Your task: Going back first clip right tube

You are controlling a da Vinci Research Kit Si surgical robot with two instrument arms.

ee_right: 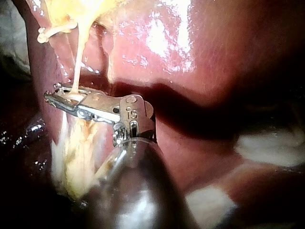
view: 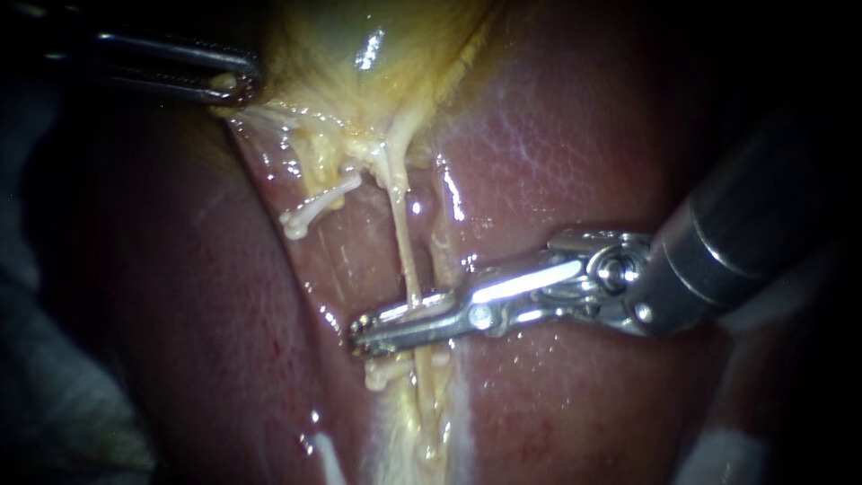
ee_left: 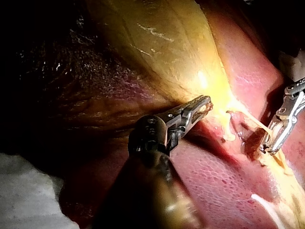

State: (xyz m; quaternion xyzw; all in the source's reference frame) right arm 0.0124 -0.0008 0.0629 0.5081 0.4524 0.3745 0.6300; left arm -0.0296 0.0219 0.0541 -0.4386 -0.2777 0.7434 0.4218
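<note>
Our right instrument (view: pixel 364 330), centre frame, has its jaws closed on the right tube (view: pixel 401 238); if we retreat unopened, we could tear it, while our left instrument (view: pixel 241 83), upper left, grips the gallbladder (view: pixel 359 54)

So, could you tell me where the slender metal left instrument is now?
Endoscope view, upper left: the left instrument grips the yellow gallbladder by its edge, well above the right instrument at the thin pale tube.

You are looking at pale cloth (ee_left: pixel 24 191) showing beside the liver (view: pixel 575 153), which is lying directly on it. More pale cloth is peeking out past the liver's edge in the right wrist view.
</note>
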